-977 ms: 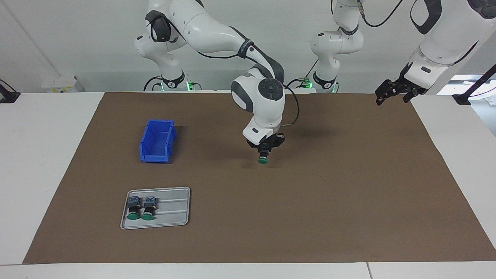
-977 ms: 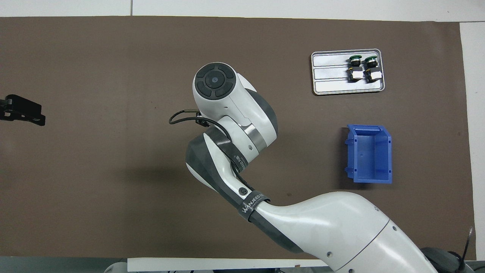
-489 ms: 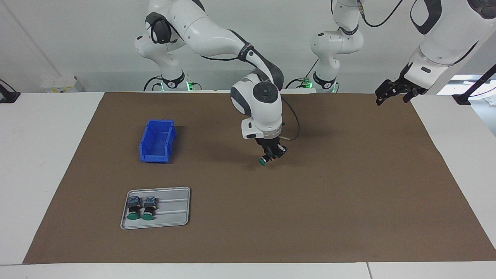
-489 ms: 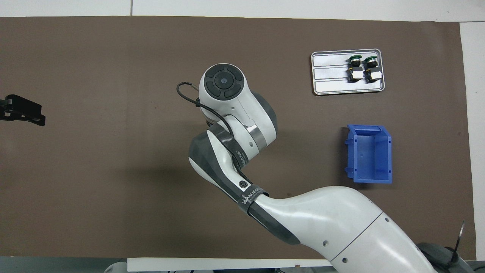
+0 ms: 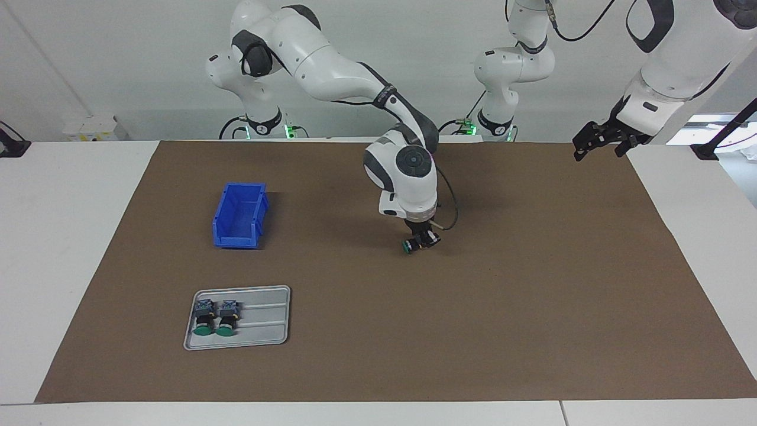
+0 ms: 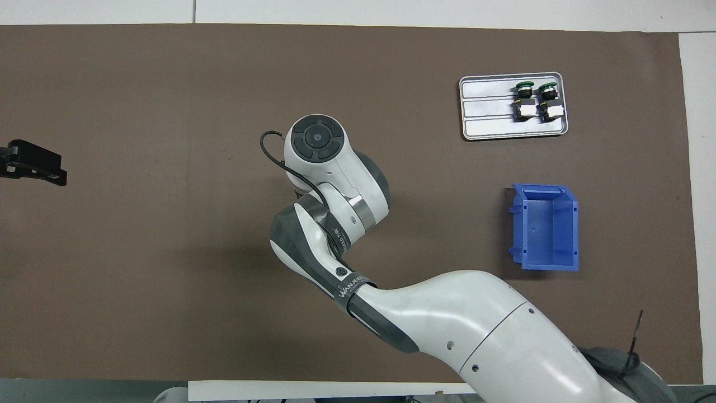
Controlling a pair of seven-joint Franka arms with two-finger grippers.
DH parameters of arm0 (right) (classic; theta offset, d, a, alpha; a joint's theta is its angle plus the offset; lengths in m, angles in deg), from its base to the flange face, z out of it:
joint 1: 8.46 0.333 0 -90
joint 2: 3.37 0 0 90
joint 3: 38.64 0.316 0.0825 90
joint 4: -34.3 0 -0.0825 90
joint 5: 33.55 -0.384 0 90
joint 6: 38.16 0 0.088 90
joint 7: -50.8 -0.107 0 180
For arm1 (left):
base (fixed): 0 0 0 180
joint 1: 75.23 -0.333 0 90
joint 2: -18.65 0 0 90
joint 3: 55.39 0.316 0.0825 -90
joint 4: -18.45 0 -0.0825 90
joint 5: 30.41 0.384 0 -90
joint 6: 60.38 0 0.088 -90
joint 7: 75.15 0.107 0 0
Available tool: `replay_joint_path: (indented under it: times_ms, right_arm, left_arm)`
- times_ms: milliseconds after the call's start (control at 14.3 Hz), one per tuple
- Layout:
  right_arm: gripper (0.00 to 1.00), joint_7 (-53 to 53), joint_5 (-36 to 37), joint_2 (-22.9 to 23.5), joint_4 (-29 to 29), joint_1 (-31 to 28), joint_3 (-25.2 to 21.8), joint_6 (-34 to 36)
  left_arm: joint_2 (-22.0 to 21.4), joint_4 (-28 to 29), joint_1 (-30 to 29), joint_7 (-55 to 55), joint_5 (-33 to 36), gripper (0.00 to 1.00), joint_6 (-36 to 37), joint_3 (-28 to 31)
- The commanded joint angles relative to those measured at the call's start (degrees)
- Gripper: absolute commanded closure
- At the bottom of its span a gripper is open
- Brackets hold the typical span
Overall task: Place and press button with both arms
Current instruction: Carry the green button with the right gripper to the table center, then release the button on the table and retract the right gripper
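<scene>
The right pincer (image 5: 421,241) is low over the middle of the brown mat (image 5: 532,296), clamped on the button (image 5: 412,244). The button lies on its side in that grip, long way about level, with its green cap pointing toward the right arm's end of the surface (image 5: 65,236). I think it is just off the mat or barely touching it, but that is hard to tell from here. Only the green cap and a bit of the black body show; the rest of the button is tucked inside the pincer. From above, the right arm's big white wrist (image 6: 330,162) covers both the pincer and the button, so nothing of them shows there. The left pincer (image 5: 600,142) waits up in the air over the mat's edge at the left arm's end, and its fingers are wide apart. In the view from above only its black tip (image 6: 33,163) pokes in from the side. A blue bin (image 5: 239,215) sits toward the right arm's end. A grey tray (image 5: 260,322) lies farther from the robots than the bin, with two more green-capped switches (image 5: 214,318) side by side in it. There is lots of bare mat all around the button, and the bin and tray are well apart from it.
</scene>
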Motion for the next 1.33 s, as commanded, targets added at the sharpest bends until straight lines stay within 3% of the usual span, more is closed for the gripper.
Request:
replay_joint_path:
  times_ms: [0, 70, 140, 209, 349, 419, 628, 838, 1047, 1257]
  right_arm:
    - [0.53, -2.63, -1.01, -0.45, -1.7, -0.79, 0.27, -2.63]
    - [0.27, -2.73, -1.01, -0.45, -1.71, -0.88, 0.27, -3.34]
    - [0.1, -2.12, 0.03, -0.45, -0.93, -0.62, 0.27, -3.35]
    - [0.0, -1.85, 1.26, -0.8, -0.05, -0.62, 0.27, -2.3]
    - [0.01, 0.77, 1.44, -2.81, 5.12, -3.76, 0.27, 4.52]
    - [0.0, 6.97, 1.27, -5.09, 5.75, -5.96, 0.27, 7.35]
    - [0.01, 28.14, 0.92, -13.44, 3.57, -14.56, 0.27, 13.77]
    - [0.0, 54.4, 1.44, -17.84, 3.47, -23.61, 0.1, 23.34]
    - [0.0, 76.23, 4.33, -21.18, 3.91, -31.88, 0.01, 29.59]
    - [0.0, 86.63, 7.24, -24.35, 4.0, -36.46, -0.08, 34.61]
  left_arm:
    - [-2.15, 2.6, -0.25, -0.49, 0.91, 0.0, -0.75, 0.0]
    - [-2.15, 2.6, -0.33, -0.58, 0.91, 0.0, -0.66, 0.0]
    - [-2.15, 2.6, -0.33, -0.67, 0.91, 0.0, -0.4, 0.0]
    - [-2.15, 2.6, -0.33, -0.67, 0.91, 0.0, -0.31, 0.0]
    - [-2.15, 2.6, -0.33, -1.45, 1.0, 0.0, -0.31, 0.09]
    - [-2.15, 2.6, -0.42, -1.55, 1.0, 0.0, -0.31, 0.09]
    - [-2.15, 2.25, -1.21, -1.55, 0.92, 0.0, 1.0, 0.09]
    - [-2.5, 2.42, -1.3, -3.11, 0.91, 0.0, 1.97, 0.17]
    - [-2.68, 2.6, 0.01, -21.18, 0.92, 0.0, 2.76, -0.35]
    - [-2.86, 2.77, 2.56, -35.94, 0.92, 0.0, 4.43, -0.62]
